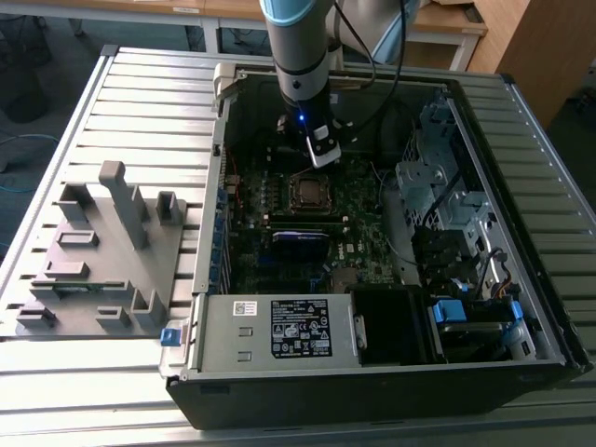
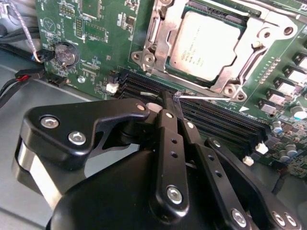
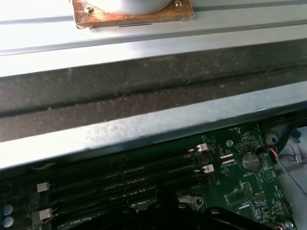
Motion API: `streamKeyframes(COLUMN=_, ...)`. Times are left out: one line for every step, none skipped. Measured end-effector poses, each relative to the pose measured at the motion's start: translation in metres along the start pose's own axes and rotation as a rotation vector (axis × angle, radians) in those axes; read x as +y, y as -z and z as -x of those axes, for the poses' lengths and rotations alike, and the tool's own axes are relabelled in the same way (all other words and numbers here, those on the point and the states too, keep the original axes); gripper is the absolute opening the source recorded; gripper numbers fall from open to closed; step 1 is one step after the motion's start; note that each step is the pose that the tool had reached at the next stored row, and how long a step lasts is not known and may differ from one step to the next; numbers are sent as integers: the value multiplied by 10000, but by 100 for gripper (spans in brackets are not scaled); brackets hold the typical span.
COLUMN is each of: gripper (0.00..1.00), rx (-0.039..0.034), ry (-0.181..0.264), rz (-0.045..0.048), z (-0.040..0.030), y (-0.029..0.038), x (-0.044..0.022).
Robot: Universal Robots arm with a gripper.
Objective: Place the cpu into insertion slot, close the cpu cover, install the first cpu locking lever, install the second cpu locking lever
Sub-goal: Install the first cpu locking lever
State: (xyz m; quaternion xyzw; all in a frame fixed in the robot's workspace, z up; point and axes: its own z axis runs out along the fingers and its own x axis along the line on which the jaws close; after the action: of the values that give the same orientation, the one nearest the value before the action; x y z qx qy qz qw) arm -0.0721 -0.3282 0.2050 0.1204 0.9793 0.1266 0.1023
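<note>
The cpu (image 2: 206,45) lies flat in the insertion slot (image 2: 144,58), its dull silver top facing up. The silvery cpu cover (image 2: 160,28) lies down around it as a frame. A thin metal lever (image 2: 211,98) runs along the socket's side nearest the memory slots. My gripper (image 2: 171,96) is shut, its black fingertips (image 2: 167,103) meeting right at the end of that lever, with nothing seen between them. In the exterior view the gripper (image 1: 321,154) hangs just behind the socket (image 1: 307,193) inside the open computer case.
Long black memory slots (image 2: 216,120) (image 3: 124,177) lie under the fingers. A coin battery (image 2: 64,52) (image 3: 248,160) sits on the green board. The power supply (image 1: 279,328), drive cage (image 1: 438,186) and cables crowd the case. A grey fixture (image 1: 102,251) stands at the exterior view's left.
</note>
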Motion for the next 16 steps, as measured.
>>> streamKeyframes(gripper=10, rx=-12, ry=3, rz=4, z=-5, y=-7, x=-2)
streamKeyframes(gripper=10, rx=-24, ry=5, rz=9, z=-9, y=-15, x=-4)
streamKeyframes(gripper=10, rx=-36, ry=8, rz=15, z=-12, y=-22, x=-6)
streamKeyframes(gripper=10, rx=-49, ry=10, rz=21, z=-15, y=-29, x=-7)
streamKeyframes(gripper=10, rx=-58, ry=14, rz=27, z=-17, y=-35, x=-9)
streamKeyframes(gripper=10, rx=-66, ry=16, rz=36, z=-19, y=-41, x=-11)
streamKeyframes(gripper=10, rx=-76, ry=17, rz=45, z=-21, y=-47, x=-12)
streamKeyframes(gripper=10, rx=-89, ry=20, rz=54, z=-24, y=-53, x=-14)
streamKeyframes(gripper=10, rx=-103, ry=25, rz=61, z=-27, y=-59, x=-16)
streamKeyframes(gripper=10, rx=-116, ry=32, rz=66, z=-29, y=-63, x=-17)
streamKeyframes(gripper=10, rx=-125, ry=38, rz=70, z=-30, y=-67, x=-18)
streamKeyframes(gripper=10, rx=-126, ry=42, rz=71, z=-31, y=-69, x=-18)
streamKeyframes(gripper=10, rx=-127, ry=45, rz=72, z=-31, y=-71, x=-17)
streamKeyframes(gripper=10, rx=-127, ry=45, rz=73, z=-32, y=-71, x=-17)
streamKeyframes(gripper=10, rx=-127, ry=46, rz=73, z=-32, y=-71, x=-17)
streamKeyframes(gripper=10, rx=-126, ry=46, rz=73, z=-32, y=-71, x=-17)
